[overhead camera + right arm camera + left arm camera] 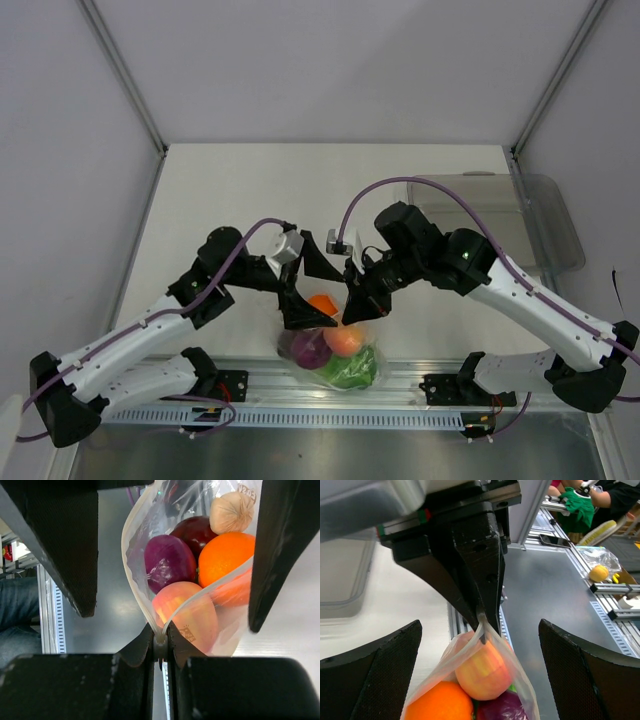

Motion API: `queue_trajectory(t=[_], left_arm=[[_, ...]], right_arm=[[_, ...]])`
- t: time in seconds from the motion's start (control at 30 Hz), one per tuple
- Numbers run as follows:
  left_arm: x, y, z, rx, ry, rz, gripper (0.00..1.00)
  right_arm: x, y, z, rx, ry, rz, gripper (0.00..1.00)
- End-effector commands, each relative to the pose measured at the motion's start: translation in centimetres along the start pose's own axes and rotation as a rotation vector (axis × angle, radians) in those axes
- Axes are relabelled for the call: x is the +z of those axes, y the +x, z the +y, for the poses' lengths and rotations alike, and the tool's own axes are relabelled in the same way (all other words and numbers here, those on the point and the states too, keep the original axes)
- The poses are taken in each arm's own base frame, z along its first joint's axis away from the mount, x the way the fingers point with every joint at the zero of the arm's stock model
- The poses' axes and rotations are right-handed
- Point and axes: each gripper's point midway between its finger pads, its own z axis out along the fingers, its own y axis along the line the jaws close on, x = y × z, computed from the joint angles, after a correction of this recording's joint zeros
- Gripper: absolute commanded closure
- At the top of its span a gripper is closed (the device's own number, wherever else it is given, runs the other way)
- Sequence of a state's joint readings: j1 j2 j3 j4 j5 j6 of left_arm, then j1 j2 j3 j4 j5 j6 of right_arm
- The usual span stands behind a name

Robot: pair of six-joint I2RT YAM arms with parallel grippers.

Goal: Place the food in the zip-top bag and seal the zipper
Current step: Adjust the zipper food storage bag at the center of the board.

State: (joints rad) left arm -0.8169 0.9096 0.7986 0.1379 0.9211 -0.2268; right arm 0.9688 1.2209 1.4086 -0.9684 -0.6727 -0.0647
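Right gripper [160, 645] clenched on bag [137, 555] corner at the zipper [210, 590]. Left gripper [480, 625] released, fingers either side of the bag. Top view: bag at near table [250, 190] edge over rail [400, 385], open room beyond. Only right wrist view shows beige piece [231, 511] beside orange [225, 555].

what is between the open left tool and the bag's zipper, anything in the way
Nothing visible lies between them. The left tool is open, with its fingers on either side of the top of the zip-top bag. The right tool is shut on the zipper at one end, so only that spot is taken.
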Motion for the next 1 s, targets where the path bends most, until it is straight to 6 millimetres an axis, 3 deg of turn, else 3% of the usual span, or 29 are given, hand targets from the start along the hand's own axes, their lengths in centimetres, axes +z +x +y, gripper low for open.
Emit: queue_trajectory(t=[0.0,0.23,0.5,0.77,0.97], left_arm=[[0.8,-0.8,-1.2,0.065,0.073,-0.012,0.01],[1.2,1.8,-1.2,0.008,0.073,0.031,0.01],[1.4,4.5,0.6,-0.072,-0.01,0.073,0.07],[0.5,4.7,1.5,-0.081,-0.113,0.092,0.19],[-0.7,4.6,1.6,-0.068,-0.188,0.079,0.41]], right_arm=[[-1.1,-1.7,1.8,-0.069,-0.042,-0.067,1.0],[-1.2,-2.0,1.6,-0.076,-0.027,-0.076,1.0],[-1.3,-2.3,1.6,-0.078,-0.024,-0.083,1.0],[-1.5,-1.7,0.3,-0.063,0.057,-0.071,1.0],[-1.2,-1.1,-0.4,-0.044,0.083,-0.038,1.0]])
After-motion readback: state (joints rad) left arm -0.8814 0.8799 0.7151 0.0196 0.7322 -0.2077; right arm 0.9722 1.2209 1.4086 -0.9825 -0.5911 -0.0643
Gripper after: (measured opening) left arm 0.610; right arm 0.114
